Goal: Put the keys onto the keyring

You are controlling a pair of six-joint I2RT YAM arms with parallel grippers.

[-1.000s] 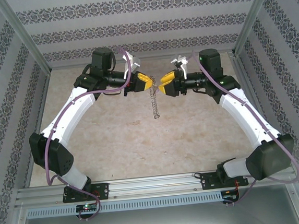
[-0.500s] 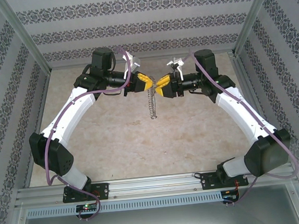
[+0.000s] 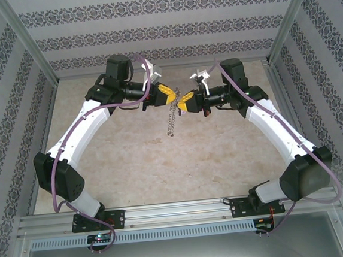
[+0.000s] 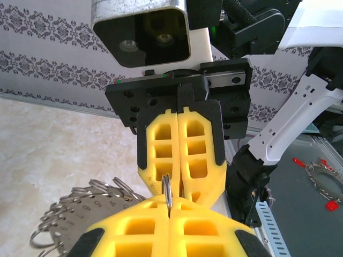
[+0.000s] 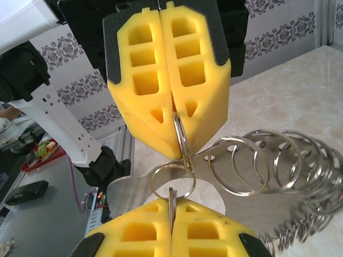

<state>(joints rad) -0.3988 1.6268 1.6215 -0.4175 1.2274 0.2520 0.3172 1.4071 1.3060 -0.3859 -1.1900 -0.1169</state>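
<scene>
The keyring (image 3: 171,119) hangs above the table between my two grippers, its lower end slanting to the left. My left gripper (image 3: 168,95) is shut on one small silvery loop (image 4: 168,194) at the rim. My right gripper (image 3: 183,102) faces it tip to tip and is shut on a thin silvery loop (image 5: 171,206) seen edge-on. That loop links to a round loop (image 5: 172,184) on the flat grey plate (image 5: 131,187). Several more loops (image 5: 268,160) fan out to the right. In the left wrist view the plate (image 4: 80,214) hangs low at the left. The keys are out of view.
The beige marble table (image 3: 132,162) lies below, boxed in by patterned walls and aluminium posts. A metal rail (image 3: 179,211) carries both arm bases at the near edge. A grey shelf outside the cell holds small red-tagged items (image 4: 321,179).
My right gripper has moved left up to the left gripper's tips and closed on a loop. The hanging keyring's lower end has swung to the left. The left arm has stayed put.
</scene>
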